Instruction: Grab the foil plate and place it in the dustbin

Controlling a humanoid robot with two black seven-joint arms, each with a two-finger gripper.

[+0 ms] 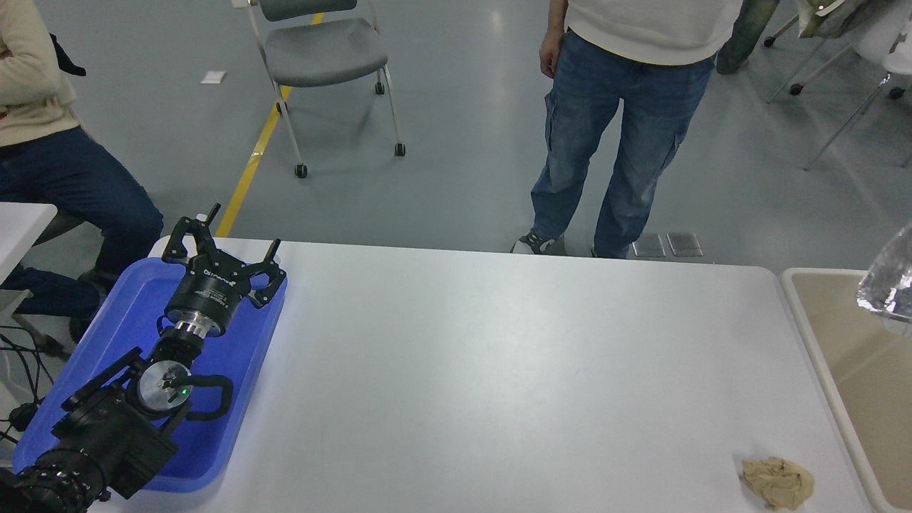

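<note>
Only a corner of the shiny foil plate (pixel 890 285) shows at the right edge of the head view, hanging above the dustbin (pixel 819 335), a beige bin with a cream rim beside the table's right end. The right arm and its gripper are out of view past that edge. My left gripper (pixel 222 244) is parked over the blue tray at the lower left, its fingers spread open with nothing between them.
A blue tray (pixel 121 320) lies under the left arm. A tan paper wad (pixel 778 482) sits near the table's front right corner. A person in jeans (pixel 620 128) stands at the far side, another sits at the far left, and a chair (pixel 324 50) stands behind.
</note>
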